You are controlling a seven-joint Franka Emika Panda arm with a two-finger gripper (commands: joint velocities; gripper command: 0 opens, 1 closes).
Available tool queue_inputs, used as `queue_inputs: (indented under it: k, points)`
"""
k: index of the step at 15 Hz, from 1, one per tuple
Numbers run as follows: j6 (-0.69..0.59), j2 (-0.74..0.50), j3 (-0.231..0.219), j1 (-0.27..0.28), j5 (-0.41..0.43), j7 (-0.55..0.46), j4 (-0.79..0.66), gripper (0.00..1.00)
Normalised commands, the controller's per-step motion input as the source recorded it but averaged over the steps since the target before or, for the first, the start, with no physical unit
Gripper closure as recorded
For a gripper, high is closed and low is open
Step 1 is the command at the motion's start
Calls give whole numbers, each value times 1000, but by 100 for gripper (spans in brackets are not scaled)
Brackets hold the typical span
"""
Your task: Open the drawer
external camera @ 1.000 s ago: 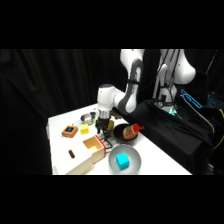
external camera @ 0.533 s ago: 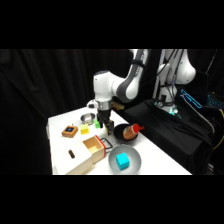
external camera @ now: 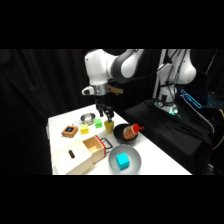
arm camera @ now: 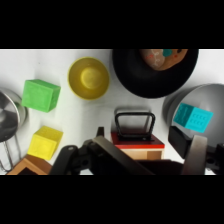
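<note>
Side view shows you the tool [external camera: 104, 111] hanging from the white arm above the middle of the table [external camera: 59, 122], over the small coloured things and clear of the drawer [external camera: 95, 148]. That drawer sits at the front of the pale wooden box [external camera: 75, 157] near the table's front edge; its dark loop handle [external camera: 106, 143] faces the grey bowl [external camera: 125, 159] holding a cyan block [external camera: 122, 161].

From the wrist view you see the handle [arm camera: 134, 124] standing upright just above the drawer's red front [arm camera: 137, 141], between the two fingers [arm camera: 196, 152], which are spread wide with nothing between them. Beyond the handle lie a yellow cup [arm camera: 89, 77], a green block [arm camera: 40, 95], a yellow block [arm camera: 45, 142] and a black bowl [arm camera: 155, 72]; the grey bowl with its cyan block [arm camera: 193, 118] is at the right, a metal pot [arm camera: 11, 116] at the left
</note>
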Motion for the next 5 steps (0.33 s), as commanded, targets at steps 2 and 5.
queue_inputs:
  k: [2,5]
  points:
    - [-363,-176,-155,156,83,7,163,0]
    - [-320,-130,-122,148,55,56,154,0]
